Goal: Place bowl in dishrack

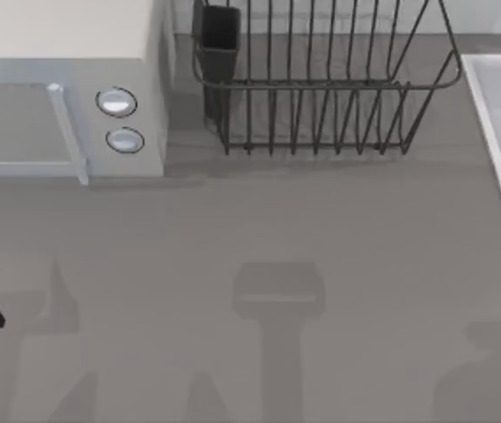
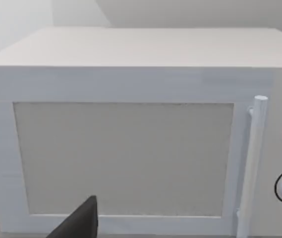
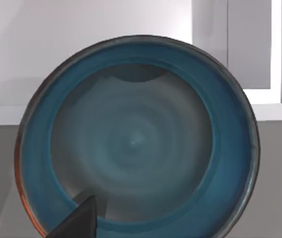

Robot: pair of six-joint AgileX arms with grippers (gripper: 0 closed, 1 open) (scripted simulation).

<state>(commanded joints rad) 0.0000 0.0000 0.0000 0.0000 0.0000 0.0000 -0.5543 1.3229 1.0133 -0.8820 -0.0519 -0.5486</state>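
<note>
Dishrack (image 1: 320, 88): far side of the worktop (image 1: 259, 238), right of the microwave (image 1: 65, 53).
Microwave: far left, door shut, facing the left wrist camera.
Bowl (image 3: 136, 144): blue, close under the right wrist camera.
Left fingers (image 2: 79, 223): cannot tell.
Right fingers (image 3: 79, 220): cannot tell.

Even soft light (faint table shadows)

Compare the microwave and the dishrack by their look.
The microwave is a white, closed box with solid walls; the dishrack is a dark-grey open basket of thin wire bars. The microwave carries two round knobs; the dishrack holds a dark utensil cup at a corner. Both stand at the table's far edge.
</note>
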